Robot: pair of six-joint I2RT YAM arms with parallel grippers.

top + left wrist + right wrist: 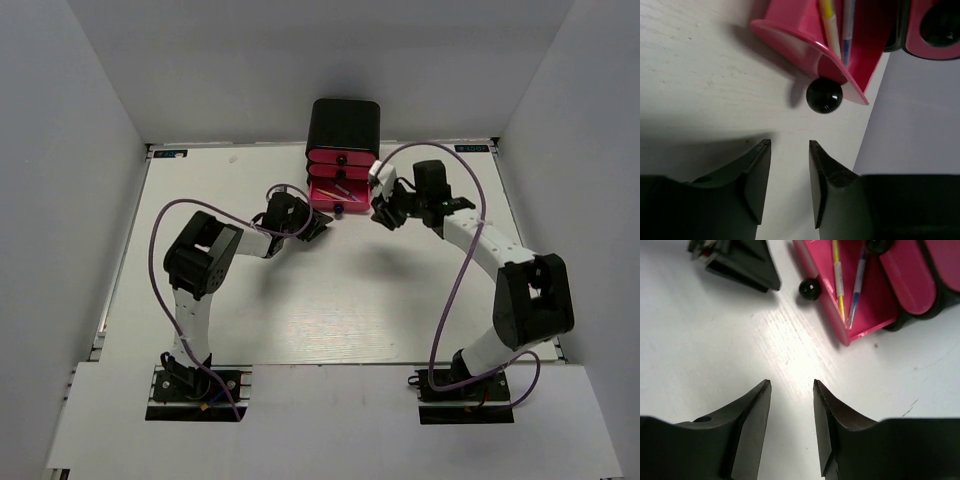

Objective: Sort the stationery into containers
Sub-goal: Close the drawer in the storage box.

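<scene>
The black cabinet (pixel 344 128) with three pink drawers stands at the far middle of the table. Its bottom drawer (pixel 335 195) is pulled out. Two thin pens lie in it: a yellow one (pixel 838 280) and a blue-grey one (pixel 856 287). The same drawer (pixel 805 37) with its black knob (pixel 824 95) shows in the left wrist view. My left gripper (pixel 789 146) is open and empty, just short of the knob. My right gripper (pixel 791 385) is open and empty over bare table, right of the drawer. The markers are out of view.
The white table (pixel 330 300) is walled by grey panels on the left, back and right. The two upper drawers (pixel 912 275) are pushed in. The left gripper's fingers (pixel 747 265) show at the top left of the right wrist view.
</scene>
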